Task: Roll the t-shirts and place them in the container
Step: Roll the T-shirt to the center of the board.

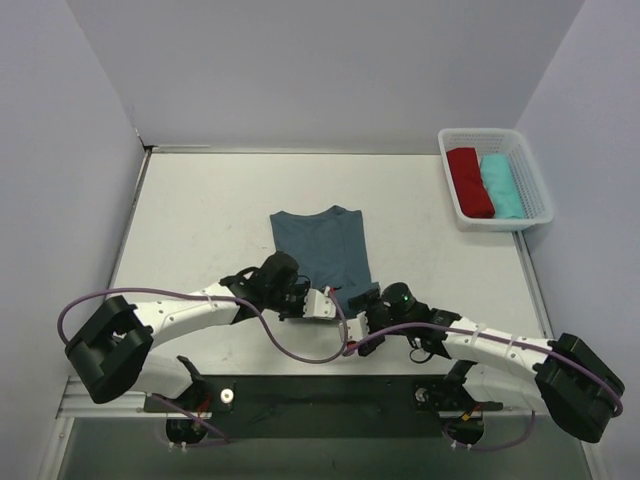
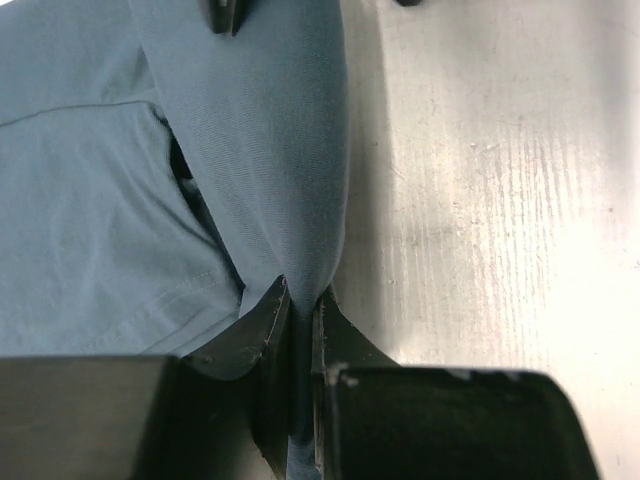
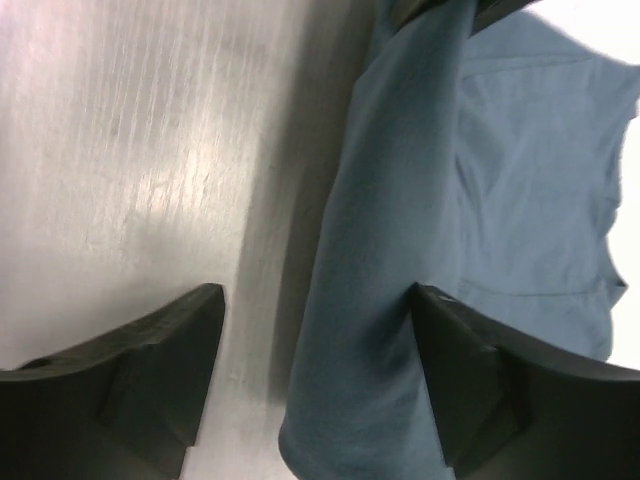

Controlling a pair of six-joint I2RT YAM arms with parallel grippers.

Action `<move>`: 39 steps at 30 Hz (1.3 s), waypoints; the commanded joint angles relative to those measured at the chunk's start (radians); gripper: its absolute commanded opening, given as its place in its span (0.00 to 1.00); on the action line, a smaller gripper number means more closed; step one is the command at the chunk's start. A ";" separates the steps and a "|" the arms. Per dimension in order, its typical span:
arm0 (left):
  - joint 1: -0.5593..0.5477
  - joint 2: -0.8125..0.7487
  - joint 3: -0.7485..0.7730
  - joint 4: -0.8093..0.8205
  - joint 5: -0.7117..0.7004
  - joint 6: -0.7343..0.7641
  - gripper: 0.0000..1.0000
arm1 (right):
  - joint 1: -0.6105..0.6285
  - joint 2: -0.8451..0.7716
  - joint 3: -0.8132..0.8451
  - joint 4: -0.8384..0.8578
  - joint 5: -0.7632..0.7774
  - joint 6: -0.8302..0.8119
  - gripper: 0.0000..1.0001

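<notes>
A slate-blue t-shirt (image 1: 322,240) lies folded into a narrow strip in the middle of the table, neck end far. Its near end is lifted into a raised fold between my two grippers. My left gripper (image 1: 325,303) is shut on this fold; in the left wrist view the fingertips (image 2: 275,305) pinch the blue cloth (image 2: 280,180). My right gripper (image 1: 362,318) is open at the fold's other end. In the right wrist view the fold (image 3: 390,250) passes between its jaws (image 3: 318,330), and the right finger (image 3: 455,350) touches the cloth.
A white basket (image 1: 530,185) stands at the far right, holding a rolled red shirt (image 1: 468,180) and a rolled teal shirt (image 1: 502,185). White walls close the table on the left, back and right. The table's near edge lies just in front of the grippers.
</notes>
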 commanded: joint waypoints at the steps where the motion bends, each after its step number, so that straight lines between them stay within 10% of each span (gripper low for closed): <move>1: 0.018 -0.017 0.048 -0.045 0.072 -0.004 0.09 | -0.025 0.056 0.074 -0.005 0.048 0.068 0.65; 10: 0.058 -0.014 0.080 -0.102 0.076 0.019 0.09 | -0.145 0.087 0.285 -0.302 -0.057 0.186 0.11; 27: 0.231 0.277 0.445 -0.618 0.352 0.138 0.03 | -0.454 0.570 0.779 -1.024 -0.489 0.289 0.09; 39: 0.303 0.400 0.479 -0.606 0.365 0.079 0.00 | -0.481 0.943 1.123 -1.482 -0.539 -0.003 0.10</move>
